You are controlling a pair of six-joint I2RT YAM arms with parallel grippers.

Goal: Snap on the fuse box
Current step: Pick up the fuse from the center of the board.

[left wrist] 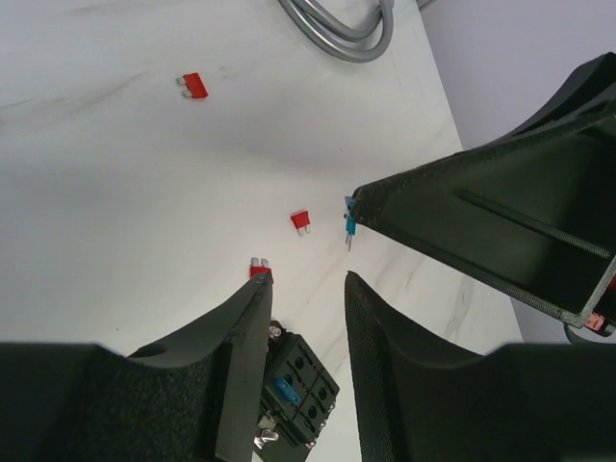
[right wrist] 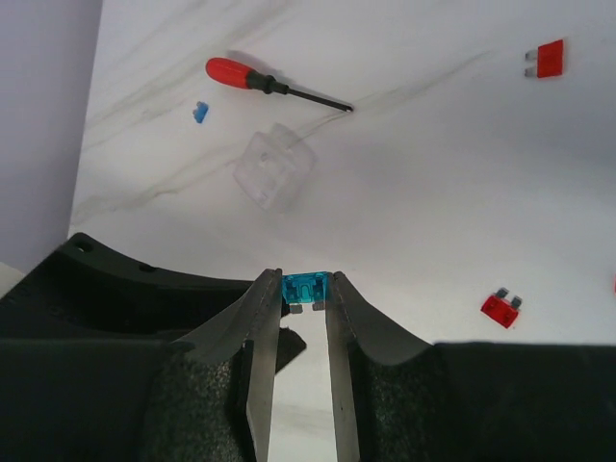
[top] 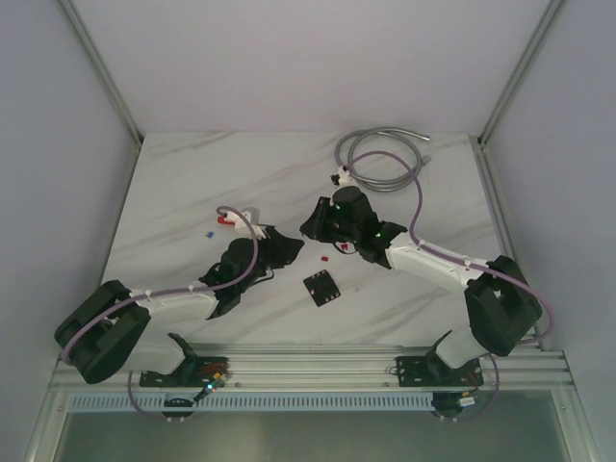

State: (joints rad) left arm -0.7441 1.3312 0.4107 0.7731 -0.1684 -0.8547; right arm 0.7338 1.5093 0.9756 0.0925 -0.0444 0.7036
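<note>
We see the fuse box (top: 322, 288) lying flat on the white marble bench (top: 192, 183), near its front middle, between the two arms and a little nearer their bases than either claw. In the left wrist view it shows just under the left claw (left wrist: 306, 279), partly hidden by one finger (left wrist: 241, 346). Its face is turned up, with dark slots and one blue piece seated in a slot.

The left claw is released: its fingers stand partly apart with the fuse box seen below between them, and we cannot see it touching anything. The right claw (right wrist: 304, 294) is clenched on a blue fuse (right wrist: 306, 288), pinched by its sides at the very fingertips, its small metal legs showing. That fuse hangs above the bench, apart from the fuse box and close to the tips of the left claw.

Three red fuses (left wrist: 300, 220) lie loose on the bench beyond the left claw, one of them right at a fingertip. Further off to the left we find a red-handled screwdriver (right wrist: 252, 79), a clear plastic cap (right wrist: 274, 168) near its shaft, and a loose blue bit (right wrist: 200, 112) beside the handle. A grey cable (top: 385, 159) lies coiled at the far right of the bench
</note>
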